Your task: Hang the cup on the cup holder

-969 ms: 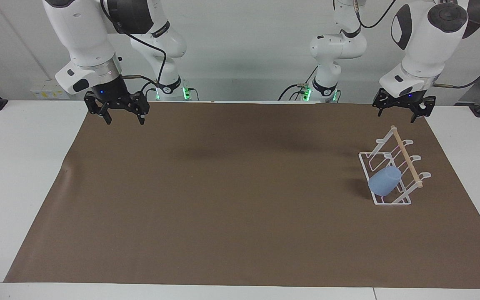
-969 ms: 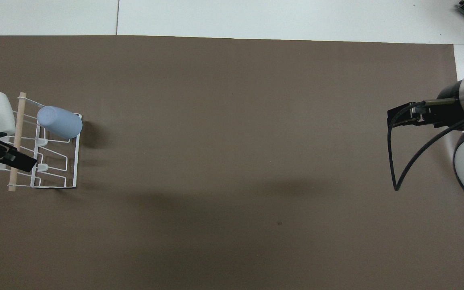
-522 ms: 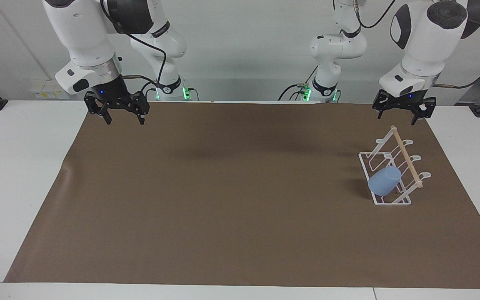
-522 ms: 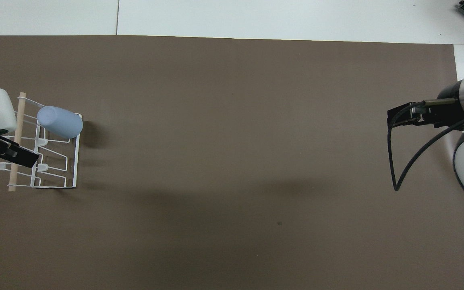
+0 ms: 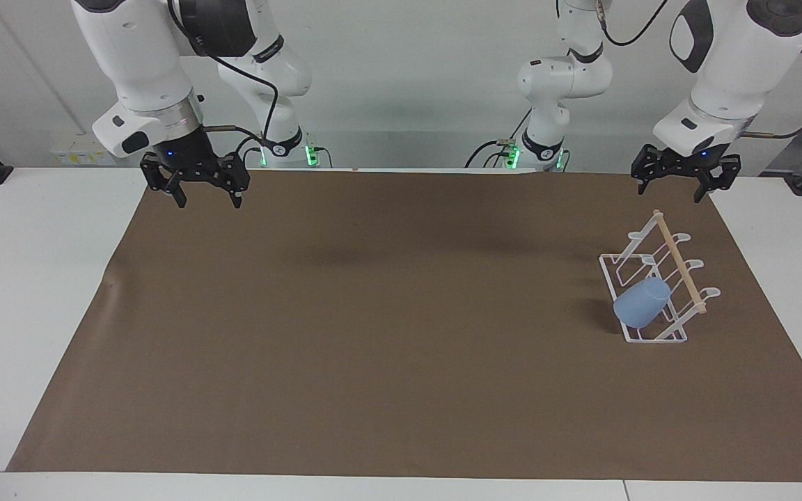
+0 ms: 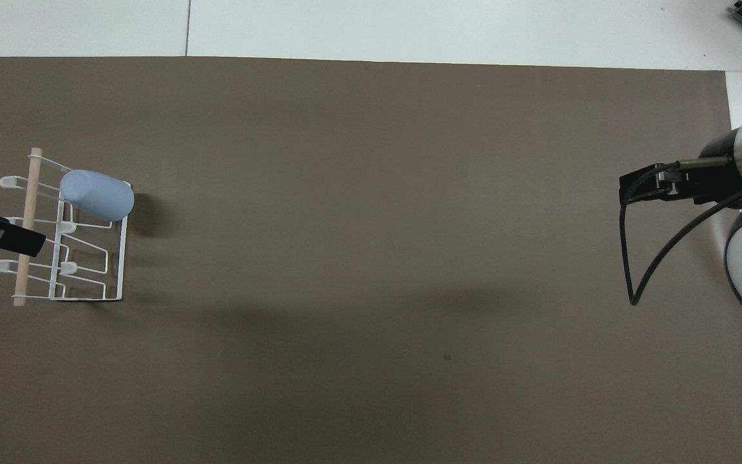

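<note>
A: Facing view: the cup (image 5: 642, 303) hangs tilted on the holder (image 5: 658, 287), at the end farthest from the robots. The left gripper (image 5: 673, 185) is over the mat's edge, spread and empty; the right gripper (image 5: 204, 192) waits, also spread.

B: Overhead: the cup (image 6: 96, 194) points its closed end toward the dowel (image 6: 26, 227). It is seated, I think.

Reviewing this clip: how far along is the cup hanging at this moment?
Done: the cup sits tilted on the cup holder, at the rack's end farthest from the robots. In hand: nothing; the left gripper is open in the air by the rack's nearer end, and the right gripper waits open over the mat's side. Left: nothing visible.
</note>
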Tool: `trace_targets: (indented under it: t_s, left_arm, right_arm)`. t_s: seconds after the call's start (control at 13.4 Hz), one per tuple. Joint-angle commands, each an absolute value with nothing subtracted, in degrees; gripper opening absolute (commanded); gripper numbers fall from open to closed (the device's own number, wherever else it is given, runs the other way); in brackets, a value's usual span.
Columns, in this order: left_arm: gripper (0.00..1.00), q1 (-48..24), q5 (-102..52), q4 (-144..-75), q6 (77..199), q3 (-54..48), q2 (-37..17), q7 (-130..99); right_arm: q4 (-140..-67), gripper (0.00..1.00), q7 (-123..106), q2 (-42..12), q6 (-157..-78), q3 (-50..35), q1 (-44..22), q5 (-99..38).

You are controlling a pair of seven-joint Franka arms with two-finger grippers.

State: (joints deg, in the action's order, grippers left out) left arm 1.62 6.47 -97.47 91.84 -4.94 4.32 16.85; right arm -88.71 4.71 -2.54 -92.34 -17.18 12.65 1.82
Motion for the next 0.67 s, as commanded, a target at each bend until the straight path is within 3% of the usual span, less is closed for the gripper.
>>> trace_targets:
  t_s: [0.0, 0.37, 0.6]
  left_arm:
    - [1.00, 1.8, 4.1, -90.4, 87.3, -5.4, 0.3, 14.7]
    - [1.00, 1.8, 1.8, -83.5, 81.8, -4.8, -2.6, 11.3]
    - [1.00, -0.3, -3.8, -83.2, 80.2, 0.6, -2.1, 11.3]
  right_arm:
    - [-90.5, 1.00, 4.7, -1.1, -93.0, -17.6, 13.7, 0.6]
    - [-90.5, 1.00, 4.7, -1.1, -93.0, -17.6, 13.7, 0.6]
    - [-90.5, 1.00, 4.7, -1.1, -93.0, -17.7, 13.7, 0.6]
